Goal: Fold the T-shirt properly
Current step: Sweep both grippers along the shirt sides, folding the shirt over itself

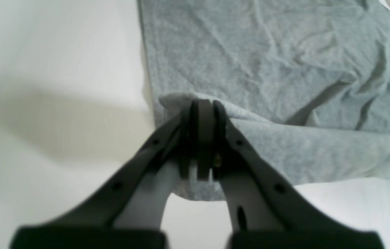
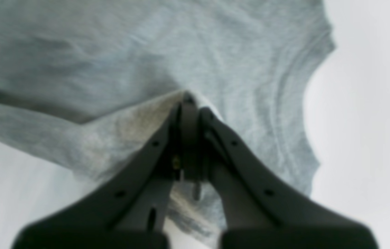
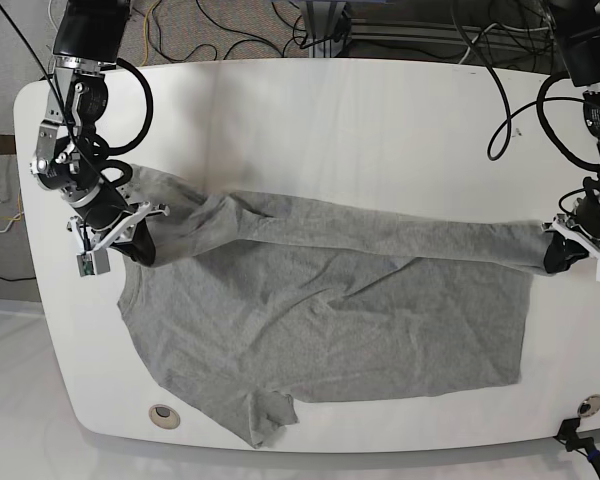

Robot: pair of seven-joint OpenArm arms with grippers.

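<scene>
Heather-grey cotton, soft and creased, covers most of the white bench [image 3: 310,110]: the T-shirt [image 3: 330,330] lies flat below a long raised fold stretched between the two arms. One short sleeve juts out at the near edge. The right claw [image 2: 189,103] has its dark jaws pressed together, pinching a peak of fabric beside the curved ribbed neckline. The left claw [image 1: 203,107] pinches the hem corner the same way, cloth bunched over its tips. Both wrist views are blurred, and the claw bodies hide the cloth beneath them. Cables trail behind the bench's far edge.
</scene>
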